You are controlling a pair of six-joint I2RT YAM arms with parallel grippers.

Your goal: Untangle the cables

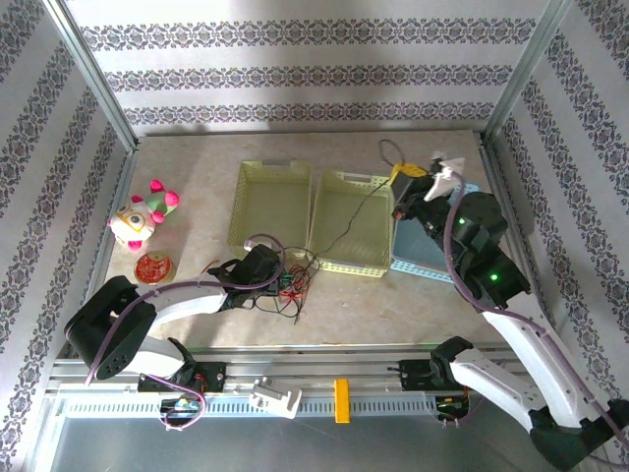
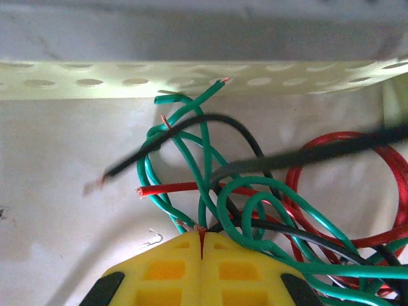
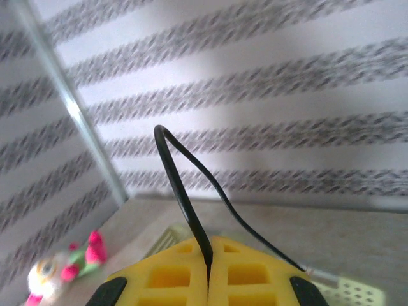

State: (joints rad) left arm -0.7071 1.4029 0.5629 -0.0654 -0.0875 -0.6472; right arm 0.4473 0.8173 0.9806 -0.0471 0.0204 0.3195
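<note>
Left gripper clenched on a thin red wire in the red-black-green cable tangle, cut off at right; right gripper clenched on a thin black wire.

Laboratory robot cell: an aluminium frame hung with patterned wallpaper panels encloses a tabletop with a slotted rail along its near edge. Beyond the left gripper stand plastic baskets; to its left, a plush toy.

Tangled cables, lower centre of the top view
Loosely knotted on the surface, a red loop among green strands; one black strand stretches toward upper right
</note>
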